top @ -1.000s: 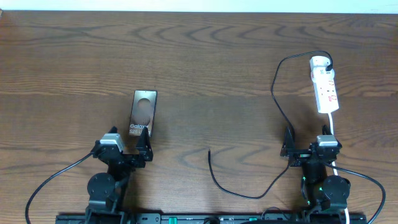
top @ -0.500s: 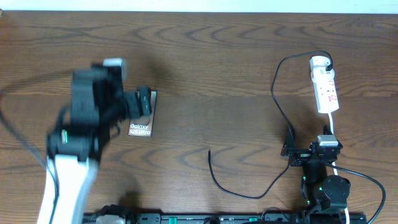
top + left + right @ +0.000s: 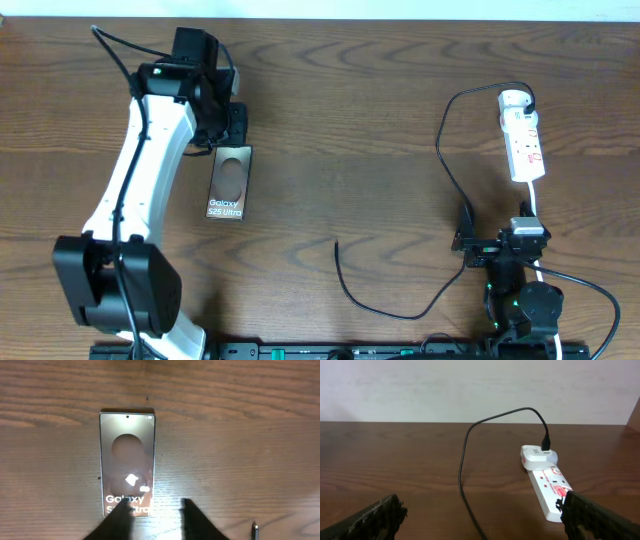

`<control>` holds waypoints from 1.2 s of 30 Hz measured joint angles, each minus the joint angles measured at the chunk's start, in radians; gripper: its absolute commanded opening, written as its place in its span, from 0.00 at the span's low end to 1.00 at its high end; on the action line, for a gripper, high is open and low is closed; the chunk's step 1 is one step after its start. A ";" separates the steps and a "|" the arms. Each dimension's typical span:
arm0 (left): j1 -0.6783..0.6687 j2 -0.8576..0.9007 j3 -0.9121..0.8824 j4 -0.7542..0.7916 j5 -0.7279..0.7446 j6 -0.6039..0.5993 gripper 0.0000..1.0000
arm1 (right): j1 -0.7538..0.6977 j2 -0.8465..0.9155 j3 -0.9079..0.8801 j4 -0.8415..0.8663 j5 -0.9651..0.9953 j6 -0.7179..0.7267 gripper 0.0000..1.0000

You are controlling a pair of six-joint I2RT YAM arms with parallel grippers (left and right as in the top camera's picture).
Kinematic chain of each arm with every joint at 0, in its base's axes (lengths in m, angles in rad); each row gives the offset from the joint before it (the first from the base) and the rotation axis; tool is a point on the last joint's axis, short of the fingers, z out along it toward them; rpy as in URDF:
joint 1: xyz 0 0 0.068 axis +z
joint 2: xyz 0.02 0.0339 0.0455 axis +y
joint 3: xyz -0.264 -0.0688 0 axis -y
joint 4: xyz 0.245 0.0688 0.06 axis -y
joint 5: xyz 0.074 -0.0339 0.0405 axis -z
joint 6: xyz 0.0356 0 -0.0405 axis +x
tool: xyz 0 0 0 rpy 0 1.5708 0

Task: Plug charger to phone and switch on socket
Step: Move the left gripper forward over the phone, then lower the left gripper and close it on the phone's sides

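Note:
The phone [image 3: 228, 183] lies flat on the table, a bronze slab with white Galaxy lettering at its near end. My left gripper [image 3: 230, 126] hangs over its far end. In the left wrist view my left gripper [image 3: 155, 510] has its jaws apart, one fingertip [image 3: 125, 515] overlapping the lettered end of the phone [image 3: 127, 455]; nothing is gripped. The charger cable [image 3: 445, 170] runs from a white adapter [image 3: 514, 100] on the socket [image 3: 525, 145] to its loose tip [image 3: 337, 244]. My right gripper [image 3: 497, 240] rests open near the front edge, with the socket [image 3: 550, 490] ahead.
The charger's loose tip [image 3: 255, 530] shows at the lower right of the left wrist view. The socket's white cord [image 3: 535, 205] runs down past my right arm. The black cable [image 3: 465, 460] passes by my right gripper [image 3: 375, 520].
My left arm has swung up from its rest by the front edge and now reaches out over the phone. Its jaws have narrowed. The right arm, phone and cable have not moved.

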 measured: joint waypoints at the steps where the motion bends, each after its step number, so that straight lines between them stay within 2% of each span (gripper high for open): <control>1: 0.000 0.003 0.000 0.000 0.000 -0.002 0.98 | 0.000 0.000 0.000 0.000 0.000 0.000 0.99; 11: 0.000 0.004 -0.001 0.000 0.000 -0.003 0.98 | 0.000 0.000 0.000 0.000 0.000 0.000 0.99; 18: 0.000 0.003 -0.104 0.013 -0.091 -0.003 0.98 | 0.000 0.000 0.000 0.000 0.000 0.000 0.99; 36: 0.000 0.003 -0.327 0.239 -0.115 -0.004 0.98 | 0.000 0.000 0.000 0.000 0.000 0.000 0.99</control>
